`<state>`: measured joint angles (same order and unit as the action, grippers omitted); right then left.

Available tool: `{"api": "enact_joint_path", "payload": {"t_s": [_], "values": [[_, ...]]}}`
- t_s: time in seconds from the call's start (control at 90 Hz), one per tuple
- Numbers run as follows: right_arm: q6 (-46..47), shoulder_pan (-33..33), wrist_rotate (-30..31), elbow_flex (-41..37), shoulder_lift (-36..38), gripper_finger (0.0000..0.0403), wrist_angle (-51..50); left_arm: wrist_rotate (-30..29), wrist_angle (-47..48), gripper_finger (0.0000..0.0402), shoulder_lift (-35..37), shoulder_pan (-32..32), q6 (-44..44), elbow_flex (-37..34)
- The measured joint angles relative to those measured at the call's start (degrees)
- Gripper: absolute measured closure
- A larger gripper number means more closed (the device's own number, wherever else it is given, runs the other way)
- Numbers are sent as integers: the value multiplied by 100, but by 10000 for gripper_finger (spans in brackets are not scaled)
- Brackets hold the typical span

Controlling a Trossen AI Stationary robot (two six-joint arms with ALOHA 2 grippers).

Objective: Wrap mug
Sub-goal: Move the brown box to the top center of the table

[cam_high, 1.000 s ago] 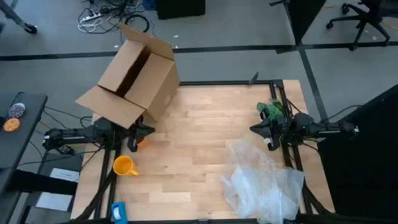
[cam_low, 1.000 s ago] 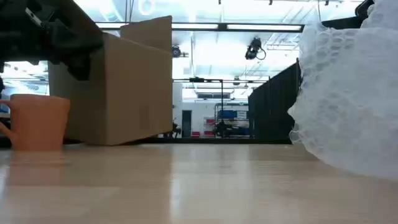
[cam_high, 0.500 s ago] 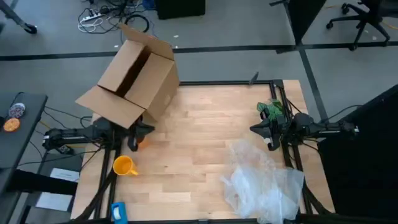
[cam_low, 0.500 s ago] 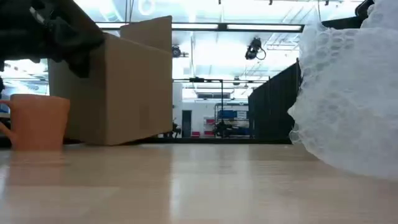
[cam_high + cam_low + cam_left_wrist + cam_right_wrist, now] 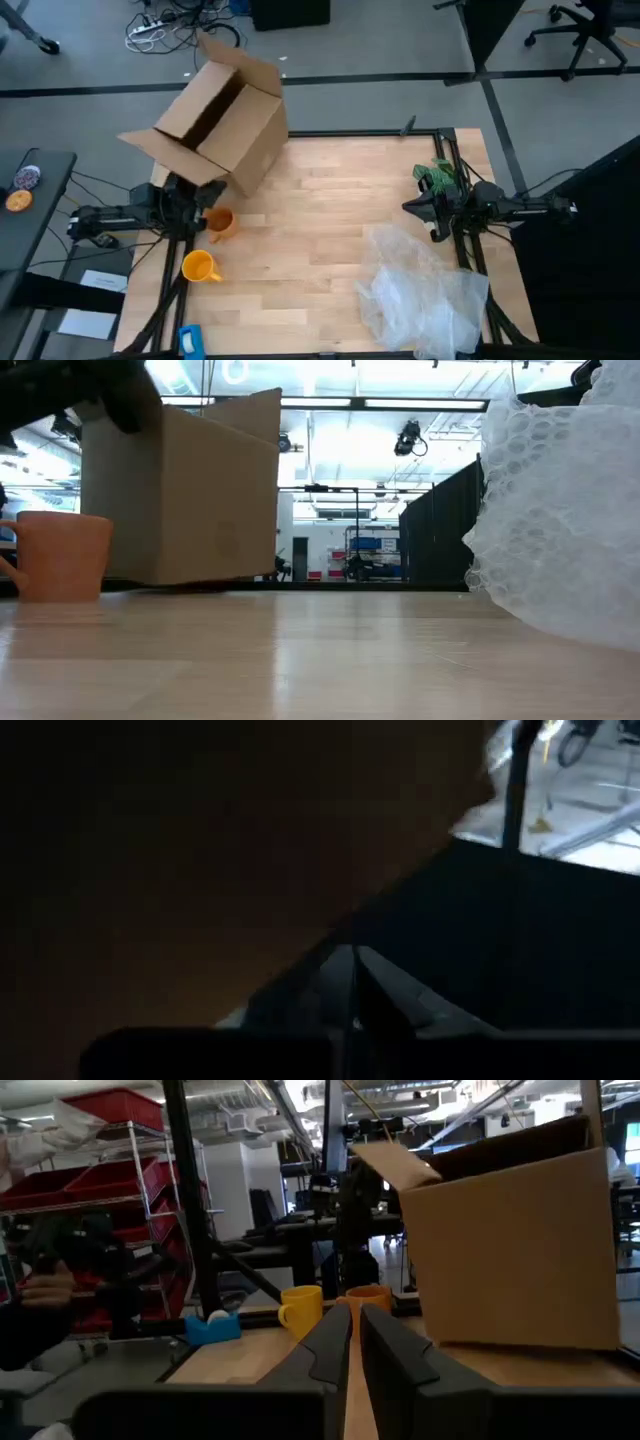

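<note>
You've got two mugs (image 5: 200,266) at the desk's (image 5: 320,230) left edge, box (image 5: 222,120) behind them, plastic sheet (image 5: 425,290) bunched near the right end effector (image 5: 434,228).

Glossy mug (image 5: 199,266), matt cardboard box (image 5: 222,125), wooden table (image 5: 320,240)

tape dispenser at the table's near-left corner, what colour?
Blue, with a white roll; the tape dispenser shows best in the right wrist view.

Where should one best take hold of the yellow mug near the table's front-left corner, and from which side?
Probably grip the yellow mug by its wall at the rim, from straight above, one finger inside: it stands upright, mouth open upward, apart from other things. The left gripper is nearest.
</note>
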<state>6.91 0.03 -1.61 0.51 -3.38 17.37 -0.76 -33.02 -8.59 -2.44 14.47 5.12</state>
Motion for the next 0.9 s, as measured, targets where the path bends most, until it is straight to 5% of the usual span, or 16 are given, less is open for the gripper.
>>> {"api": "enact_joint_path", "payload": {"t_s": [0.422,0.567,0.9], "values": [[-374,-4,24,0,0,396,463,210,454,401,-3740,699,-466,2131],[-407,-4,10,1,0,396,684,258,1522,401,-4515,815,-694,3016],[97,-2,-94,0,-66,396,630,239,1988,401,-5583,1601,-1186,4816]]}}
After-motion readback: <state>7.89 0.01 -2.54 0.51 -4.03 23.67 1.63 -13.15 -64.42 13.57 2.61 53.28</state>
